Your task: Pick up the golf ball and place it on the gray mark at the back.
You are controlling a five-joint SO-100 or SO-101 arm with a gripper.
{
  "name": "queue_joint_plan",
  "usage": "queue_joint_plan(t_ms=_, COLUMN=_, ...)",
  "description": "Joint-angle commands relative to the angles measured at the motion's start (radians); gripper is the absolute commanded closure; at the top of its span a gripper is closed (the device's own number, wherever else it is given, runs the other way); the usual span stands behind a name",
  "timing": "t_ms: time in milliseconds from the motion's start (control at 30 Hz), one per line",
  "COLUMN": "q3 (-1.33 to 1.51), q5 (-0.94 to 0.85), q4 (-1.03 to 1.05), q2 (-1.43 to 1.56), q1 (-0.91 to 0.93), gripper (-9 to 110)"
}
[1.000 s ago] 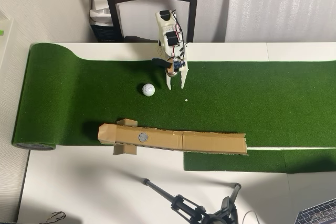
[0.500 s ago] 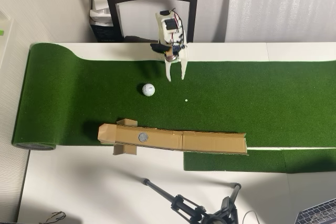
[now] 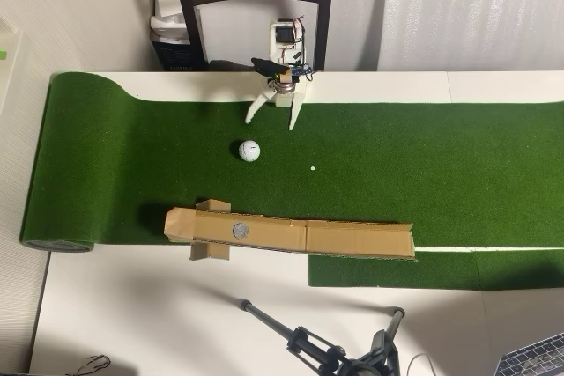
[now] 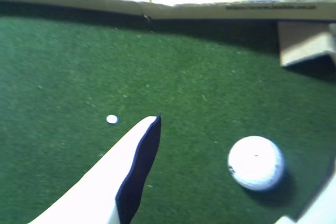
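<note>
Approach step: jaws [image 3: 273, 121] spread wide and empty up short of the golf ball [image 3: 249, 151] on the turf [image 3: 441, 165]; next it needs to drop, straddle and clamp, gray mark [image 3: 240, 230] on the cardboard [image 3: 352, 239] unfilled

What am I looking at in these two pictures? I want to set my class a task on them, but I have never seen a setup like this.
It is a small white robot arm with a two-finger gripper, standing at the far edge of a strip of green turf laid over a table. One picture is taken from a camera fixed above; the other from a camera riding on the arm's wrist, so a white finger pokes into it. On the turf lies a golf ball, untouched, with a tiny white dot nearby. Along the near edge sits a cardboard strip bearing a gray mark, where the ball is meant to go. The gripper is open and holds nothing.
</note>
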Motion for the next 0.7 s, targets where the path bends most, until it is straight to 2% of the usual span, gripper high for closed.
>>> queue_joint_plan(t_ms=0, q3=-0.043, q5=-0.038, q4=0.058, q2=0.054, q1=0.06, gripper=47)
queue_joint_plan(t_ms=133, q3=0.041, q5=-0.032, q4=0.178, q2=0.054, q1=0.15, gripper=47)
queue_joint_plan(t_ms=367, q3=0.038, q5=-0.028, q4=0.183, q2=0.054, q1=0.238, gripper=47)
queue_joint_plan(t_ms=500, q3=-0.029, q5=-0.028, q4=0.196, q2=0.012, q1=0.25, gripper=47)
queue_joint_plan(t_ms=667, q3=-0.167, q5=0.017, q4=0.207, q2=-0.192, q1=0.238, gripper=47)
